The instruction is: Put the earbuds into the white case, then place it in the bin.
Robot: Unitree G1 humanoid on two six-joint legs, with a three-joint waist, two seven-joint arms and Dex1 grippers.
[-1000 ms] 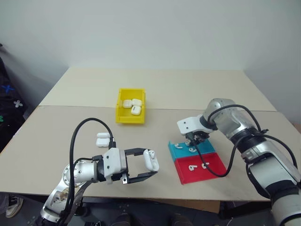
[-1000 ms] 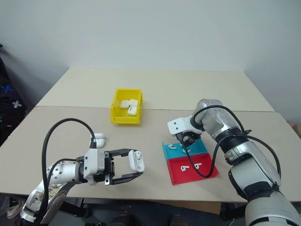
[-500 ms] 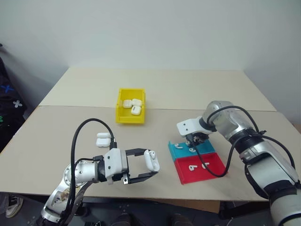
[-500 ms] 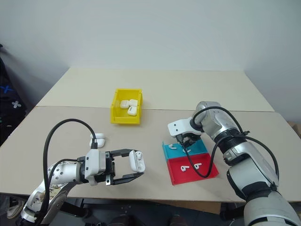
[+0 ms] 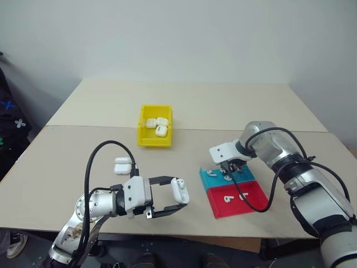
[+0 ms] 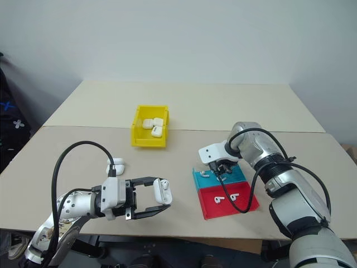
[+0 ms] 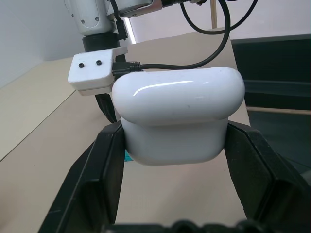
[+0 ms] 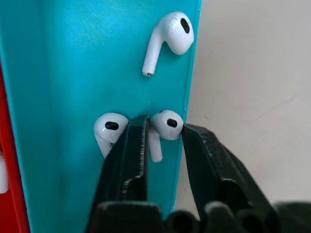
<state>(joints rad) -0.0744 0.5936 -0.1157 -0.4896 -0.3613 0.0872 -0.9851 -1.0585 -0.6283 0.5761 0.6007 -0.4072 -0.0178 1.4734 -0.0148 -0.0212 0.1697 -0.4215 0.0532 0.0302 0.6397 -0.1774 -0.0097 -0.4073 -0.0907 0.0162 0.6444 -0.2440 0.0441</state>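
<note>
My left gripper point(image 5: 179, 193) is held level over the table's near edge, shut on the white case point(image 5: 178, 189), which sits crosswise between its fingers point(image 7: 180, 116). My right gripper point(image 5: 228, 171) points down onto the blue half of the tray point(image 8: 73, 73). There its two fingers close around one earbud point(image 8: 167, 124). A second earbud point(image 8: 109, 128) lies just outside one finger, and a third earbud point(image 8: 170, 36) lies further along the blue surface. The yellow bin point(image 5: 154, 140) stands at mid-table.
The bin holds three white cases point(image 5: 158, 124). Two more white cases point(image 5: 122, 164) lie stacked on the table near my left arm. The tray's red half point(image 5: 248, 202) carries two earbuds point(image 5: 227, 198). A seam crosses the table under the bin.
The right gripper's fingers have closed in around the earbud on the blue tray. Both arms have kept their places, and the left still holds the case.
</note>
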